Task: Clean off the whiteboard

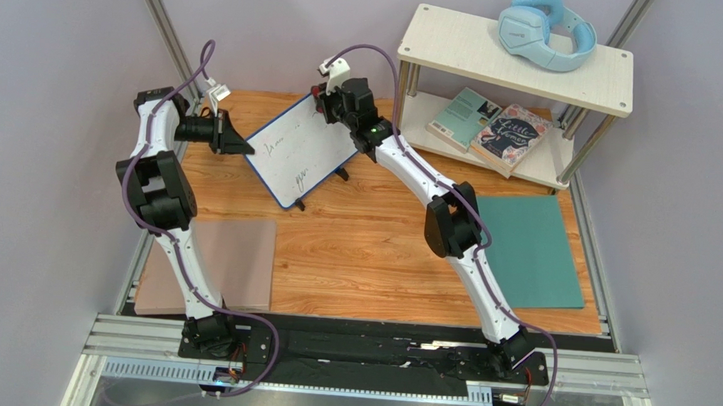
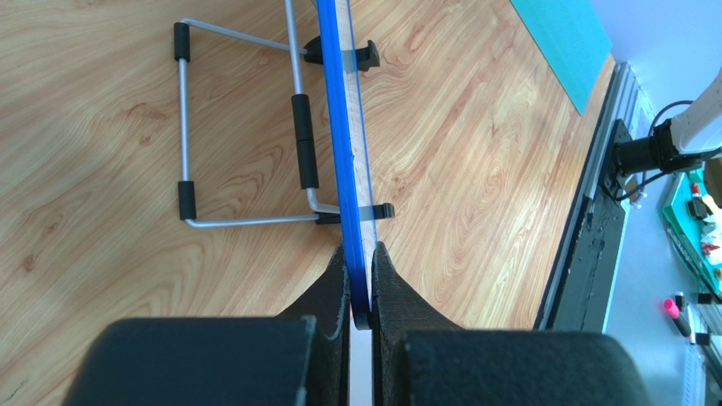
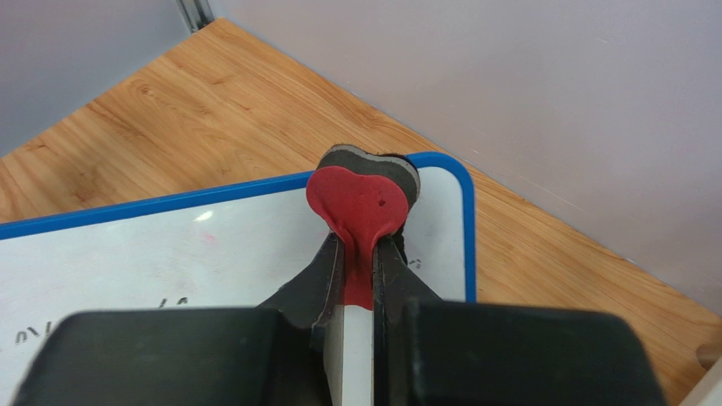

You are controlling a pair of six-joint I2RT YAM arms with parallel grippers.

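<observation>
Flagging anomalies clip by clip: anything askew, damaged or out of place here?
Nothing spilled or broken. The whiteboard stands skewed to the table edges, its frame pinched by the left claw; the right claw holds a red eraser at its corner.

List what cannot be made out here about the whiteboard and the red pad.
- Handwriting on the whiteboard: too small to read in the top view. In the right wrist view, the wrist's black body cuts most of it off.
- Board face: the left wrist view shows only the blue frame, edge-on.
- Red pad: the pad itself hides whether it touches the board. In the top view, the right arm covers it.
</observation>
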